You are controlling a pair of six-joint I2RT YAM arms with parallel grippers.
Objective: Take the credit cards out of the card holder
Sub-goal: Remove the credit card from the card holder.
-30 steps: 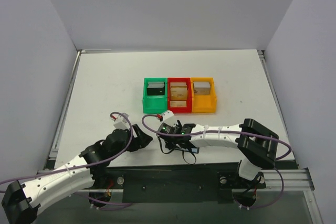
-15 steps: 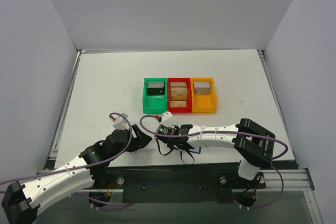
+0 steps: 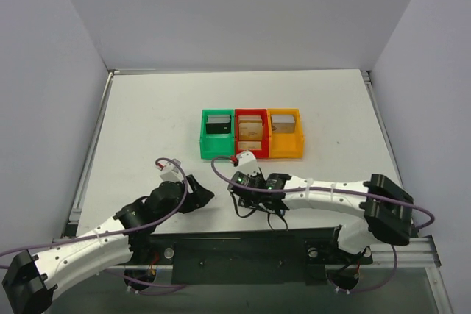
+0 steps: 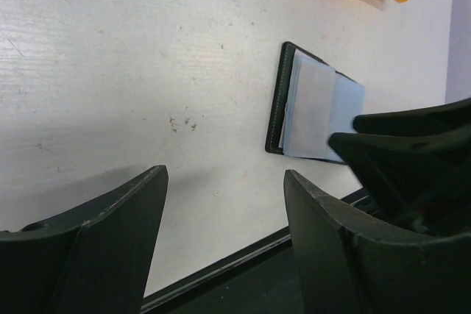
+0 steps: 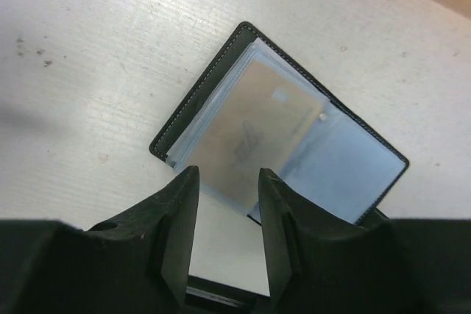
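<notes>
**Near edge.** Both arms are stretched low over the table (image 3: 147,130), and their wrists are brought close together around the middle of its near edge.

**Left gripper** (image 4: 224,178). The fingers are spread wide, and only bare tabletop is seen between them. It is held just to the left of the card holder (image 5: 294,145), apart from it.

**Right gripper** (image 5: 224,174). It is placed directly over the holder's near side. The fingers are set to a narrow gap and nothing is seen clamped between them. Whether the tips touch the holder cannot be told.

**Card holder.** It is laid flat and open on the table, close to the near edge and well short of the bins. A black stitched edge and two pale blue-grey panels are shown. From the top view it is almost wholly hidden beneath the right wrist.

**Card** (image 5: 254,130). One grey-tan card is seen lying on the panel beside the stitched edge. Its near edge is seen in the gap between the right fingers.

**Farther back.** Three bins are lined up side by side and touching: a green bin (image 3: 208,149), a red bin (image 3: 251,112) and an orange bin (image 3: 285,155), from left to right. Flat pieces are seen inside each, too small to be identified.
</notes>
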